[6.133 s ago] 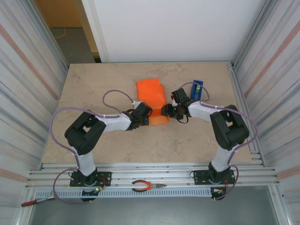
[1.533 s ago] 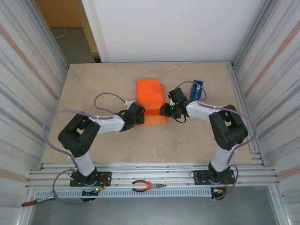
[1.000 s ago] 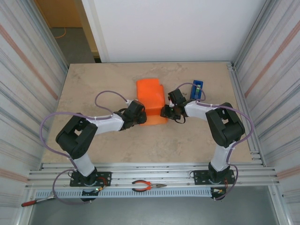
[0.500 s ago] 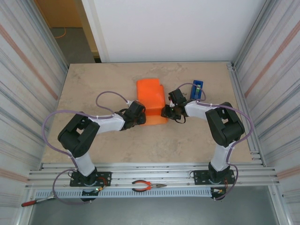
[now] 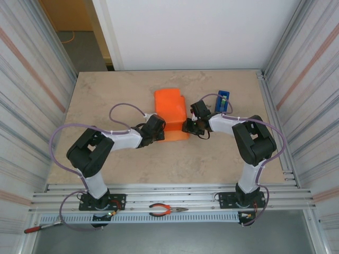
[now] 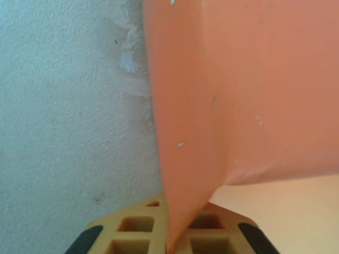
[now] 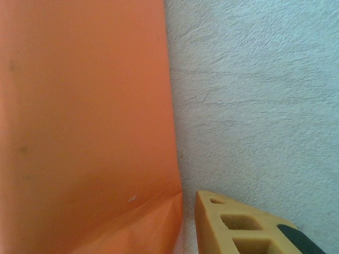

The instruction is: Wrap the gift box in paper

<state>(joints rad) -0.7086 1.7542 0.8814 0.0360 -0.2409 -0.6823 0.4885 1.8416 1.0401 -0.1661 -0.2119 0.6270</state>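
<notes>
**Position.** The paper (image 5: 170,114) lies at the centre of the desk (image 5: 106,100), folded into a compact orange block. The box is hidden beneath it. Its outline can only be inferred from the squared shape of the folds.

**Gripper state.**
- The left gripper (image 5: 159,132) is at the near-left corner of the block. In the left wrist view its fingers are closed on a drawn-down flap of paper, pinched between the pads (image 6: 132,233).
- The right gripper (image 5: 186,126) is at the right side of the block. The right wrist view shows one finger (image 7: 238,225) just beside the paper edge. The other finger is out of sight, so whether this gripper is holding anything cannot be determined.

**Handling.**
- The sheet looks thin, light and limp. It creases readily and will probably tear if pulled hard against a box corner.
- Take hold at a free edge or flap tip, not on a flat face.
- The smooth surface may slip between the pads.
- The box is probably light and may slide when the paper is tensioned.

**Markings.** No brand, label or legible writing is visible on the paper, the blue tape dispenser (image 5: 223,100) or the pliers (image 5: 168,210).
</notes>
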